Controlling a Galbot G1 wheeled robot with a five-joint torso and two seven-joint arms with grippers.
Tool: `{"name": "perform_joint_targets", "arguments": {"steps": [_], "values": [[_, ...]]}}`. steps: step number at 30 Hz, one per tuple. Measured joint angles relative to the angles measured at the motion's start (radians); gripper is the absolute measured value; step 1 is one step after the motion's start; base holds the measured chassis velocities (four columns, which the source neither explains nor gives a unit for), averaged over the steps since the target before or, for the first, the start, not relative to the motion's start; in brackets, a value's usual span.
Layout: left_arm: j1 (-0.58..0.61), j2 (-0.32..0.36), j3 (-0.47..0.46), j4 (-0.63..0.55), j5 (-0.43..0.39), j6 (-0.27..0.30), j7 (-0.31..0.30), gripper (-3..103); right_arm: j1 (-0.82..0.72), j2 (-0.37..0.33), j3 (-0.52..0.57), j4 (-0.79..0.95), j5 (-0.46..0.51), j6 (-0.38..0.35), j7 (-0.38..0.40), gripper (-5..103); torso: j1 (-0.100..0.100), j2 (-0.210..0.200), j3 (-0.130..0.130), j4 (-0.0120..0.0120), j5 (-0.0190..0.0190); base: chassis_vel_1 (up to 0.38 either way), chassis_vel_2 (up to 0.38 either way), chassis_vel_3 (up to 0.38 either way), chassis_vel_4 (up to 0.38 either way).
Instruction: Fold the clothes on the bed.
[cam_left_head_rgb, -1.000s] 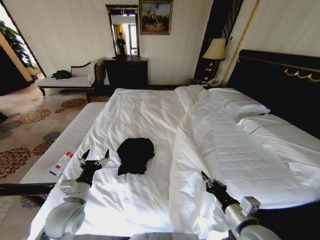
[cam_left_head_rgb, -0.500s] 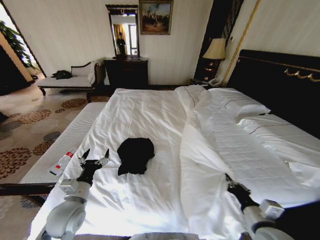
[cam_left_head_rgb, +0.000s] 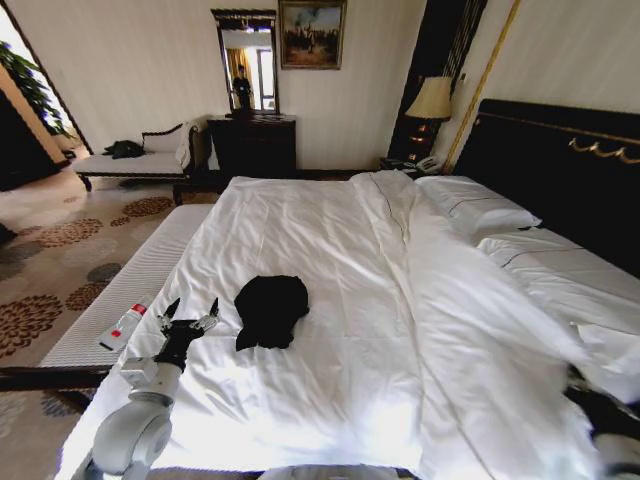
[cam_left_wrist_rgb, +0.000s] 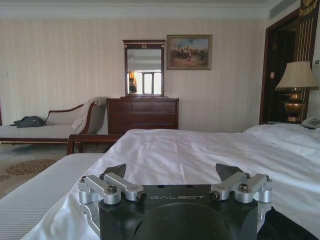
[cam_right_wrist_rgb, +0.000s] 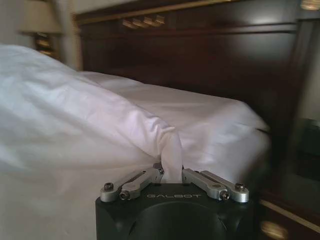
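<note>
The clothes (cam_left_head_rgb: 270, 310), a black T-shirt, lie crumpled in a heap on the white sheet of the bed (cam_left_head_rgb: 300, 220), left of its middle. My left gripper (cam_left_head_rgb: 188, 322) hovers just left of the shirt, open and holding nothing; the left wrist view shows its fingers (cam_left_wrist_rgb: 116, 172) spread wide. My right gripper (cam_right_wrist_rgb: 171, 174) is shut on a pinched fold of the white duvet (cam_right_wrist_rgb: 100, 125), near the dark headboard (cam_right_wrist_rgb: 200, 65). In the head view, the right arm (cam_left_head_rgb: 605, 410) sits at the lower right edge, and the duvet (cam_left_head_rgb: 480, 300) lies spread over the bed's right half.
A pale bench (cam_left_head_rgb: 130, 290) runs along the bed's left side with a white and red bottle (cam_left_head_rgb: 122, 326) on it. Pillows (cam_left_head_rgb: 480, 210) lie by the headboard (cam_left_head_rgb: 560, 150). A lamp (cam_left_head_rgb: 430, 100), dresser (cam_left_head_rgb: 250, 145) and chaise (cam_left_head_rgb: 135, 160) stand along the far wall.
My right gripper has drawn the duvet rightward toward the headboard side, flattening its raised fold, and the right arm has slid to the picture's lower right edge. The left arm and shirt have not moved.
</note>
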Motion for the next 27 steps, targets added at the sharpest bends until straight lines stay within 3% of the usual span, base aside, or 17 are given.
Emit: {"name": "perform_joint_targets", "arguments": {"steps": [13, 18, 23, 27], "values": [[0.002, 0.007, -0.004, 0.003, 0.0, 0.002, -0.003, 100, 0.097, -0.063, 0.098, -0.307, -0.082, 0.069, 0.001, 2, 0.0, 0.0, 0.0, 0.0003, 0.0, 0.0, 0.0, 0.0, 0.0], [0.006, 0.006, -0.006, 0.003, -0.001, 0.002, -0.003, 100, 0.136, -0.111, 0.127, -0.447, -0.137, 0.141, -0.009, 2, 0.0, 0.0, 0.0, 0.0011, 0.0004, 0.0, 0.0, 0.0, 0.0], [0.005, 0.008, -0.003, 0.003, 0.0, 0.002, -0.003, 100, 0.167, -0.214, 0.166, -0.604, -0.191, 0.247, -0.019, 2, 0.0, 0.0, 0.0, 0.0018, 0.0004, 0.0, 0.0, 0.0, 0.0], [0.004, 0.008, 0.0, 0.003, 0.0, 0.002, -0.004, 100, 0.173, -0.245, 0.168, -0.654, -0.207, 0.277, -0.02, 2, 0.0, 0.0, 0.0, 0.0018, 0.0001, 0.0, 0.0, 0.0, 0.0]]}}
